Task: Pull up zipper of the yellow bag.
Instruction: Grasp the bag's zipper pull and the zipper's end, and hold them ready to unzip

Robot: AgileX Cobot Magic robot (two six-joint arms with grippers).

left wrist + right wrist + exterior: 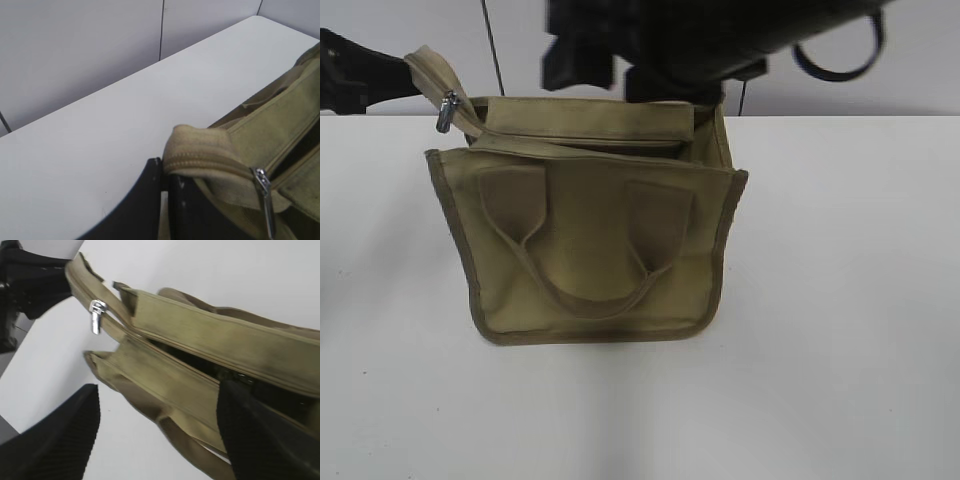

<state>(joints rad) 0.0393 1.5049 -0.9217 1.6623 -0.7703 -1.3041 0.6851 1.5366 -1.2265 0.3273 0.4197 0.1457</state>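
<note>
- Pale grey wall panels stand behind a plain white tabletop (840,300), and the yellow bag (590,250) sits upright a little left of the middle of the exterior view, its near handle (582,270) drooping down the front face.
- Its zipper (150,347) lies open along most of the top, so the mouth gapes dark between the two khaki tapes in the right wrist view.
- At the upper left of the exterior view the fabric end tab (428,70) is lifted up and away from the bag's corner, with the silver slider (446,110) hanging just below it.
- The left hand (167,182) is clamped on that tab: in the left wrist view the dark fingers (145,200) pinch the folded tape just beside the slider. I'd judge this is to keep the track taut and stop the soft bag being dragged along.
- The right hand (160,440) hangs over the open mouth with its ribbed pads spread wide, gripping nothing; one pad sits left of the bag, the other over the zipper line at lower right.
- The slider is well apart from that hand, up at the upper left of its view, so closing has not started by my reckoning.
</note>
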